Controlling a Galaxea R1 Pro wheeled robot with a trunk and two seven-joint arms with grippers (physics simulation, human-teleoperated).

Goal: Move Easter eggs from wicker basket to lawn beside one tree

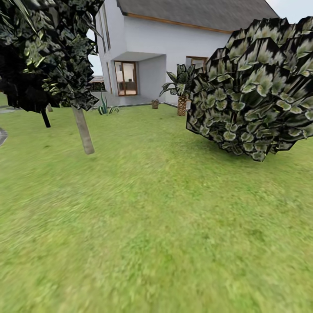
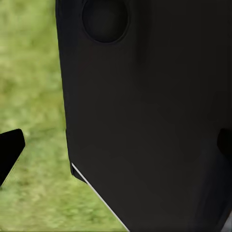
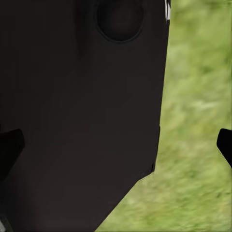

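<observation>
Green lawn takes up most of our head view, with a white house behind it. We've got a big leafy bush on the right and a tree with a pale trunk on the left, standing in the grass. Both wrist views show dark robot body panels over grass. The left gripper and right gripper both have fingertips wide apart, holding nothing.

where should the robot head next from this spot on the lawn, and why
Probably drive to the basket: the wide green lawn ahead holds a pale straight tree trunk and a big round leafy bush, and a small wicker basket near the house. Both wrist views show open, empty fingertips.
</observation>
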